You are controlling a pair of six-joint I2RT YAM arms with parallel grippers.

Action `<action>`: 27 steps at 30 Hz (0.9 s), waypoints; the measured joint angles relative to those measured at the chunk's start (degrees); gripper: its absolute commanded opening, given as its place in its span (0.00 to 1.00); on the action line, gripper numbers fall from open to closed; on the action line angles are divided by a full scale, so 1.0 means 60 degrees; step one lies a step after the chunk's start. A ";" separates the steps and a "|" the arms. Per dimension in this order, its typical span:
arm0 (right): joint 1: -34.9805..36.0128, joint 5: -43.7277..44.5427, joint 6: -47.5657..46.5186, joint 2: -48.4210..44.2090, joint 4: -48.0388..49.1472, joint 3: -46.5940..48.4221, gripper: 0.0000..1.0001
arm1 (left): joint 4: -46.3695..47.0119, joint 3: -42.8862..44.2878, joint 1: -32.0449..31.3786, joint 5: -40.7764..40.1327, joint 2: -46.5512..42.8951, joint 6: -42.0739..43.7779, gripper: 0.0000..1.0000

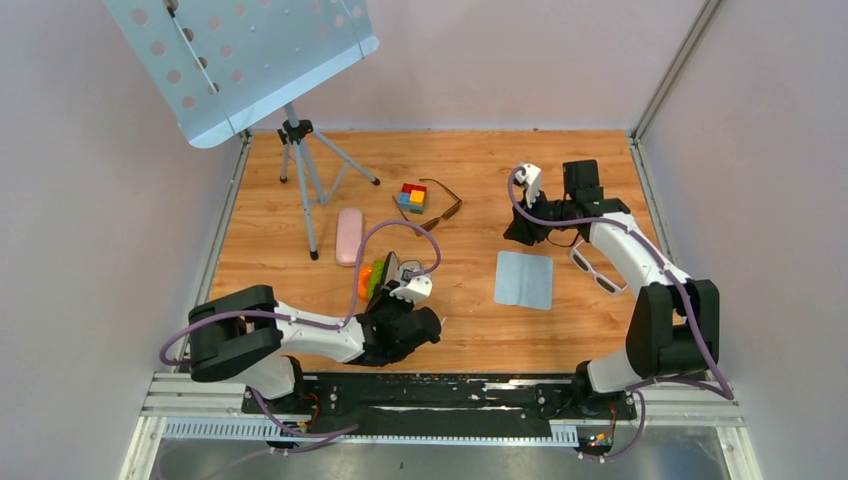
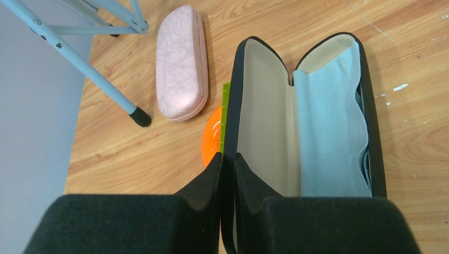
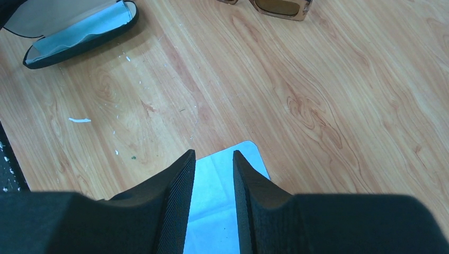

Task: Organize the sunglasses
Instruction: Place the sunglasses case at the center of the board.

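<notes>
Left gripper (image 2: 226, 159): jaws clenched on the near end of the left wall of the black oblong glasses case (image 2: 265, 106), one finger outside the wall and one inside. The case stands open, beige lining showing. A pale blue cloth liner (image 2: 331, 132) lies in its right half.

Right gripper (image 3: 213, 154): jaws released, a clear gap between the fingers (image 3: 177, 201), nothing held. It hangs over a corner of the flat light blue cleaning cloth (image 3: 217, 201). The tips do not touch the cloth.

Task item: the thin dark-brown sunglasses (image 1: 445, 212) with brownish lenses lie on the wood-grain tabletop (image 1: 480, 340) toward the far middle. Their temple arms are unfolded and they sit just beside a multicoloured block cube (image 1: 411, 197). They are well apart from both grippers and outside the case. In the right wrist view only their lower rim shows at the top edge.

Other items:
- A pink oblong hard case (image 2: 181, 63) lies closed, left of the black case.
- An orange rounded object (image 2: 210, 140) with a green strip touches or nearly touches the black case's left side.
- A perforated light blue music stand (image 1: 240, 60) on a tripod stands at the far left.
</notes>
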 measured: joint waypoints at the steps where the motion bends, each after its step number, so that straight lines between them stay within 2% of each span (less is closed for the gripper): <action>1: 0.0000 0.0007 -0.0004 -0.0047 0.0000 -0.0051 0.36 | 0.0073 0.0000 -0.0004 -0.0066 0.0058 -0.0018 0.15; 6: 0.0004 0.0011 -0.0004 -0.0102 -0.0007 -0.0160 0.36 | 0.0408 -0.0036 0.0000 -0.0149 0.0164 0.0084 0.31; 17: 0.0007 0.0011 -0.0007 -0.0102 -0.0007 -0.0186 0.37 | 0.0561 -0.0058 0.0000 -0.0135 0.0033 0.0353 0.44; 22: 0.0120 0.0007 -0.0346 -0.0036 -0.0229 0.0040 0.37 | 0.0317 0.0102 0.0000 -0.0127 -0.1217 0.0918 0.51; 27: 0.0667 0.0055 -0.1570 0.0765 -0.0761 0.1326 0.37 | 0.0091 0.0521 0.0000 -0.0117 -0.2725 0.1606 0.57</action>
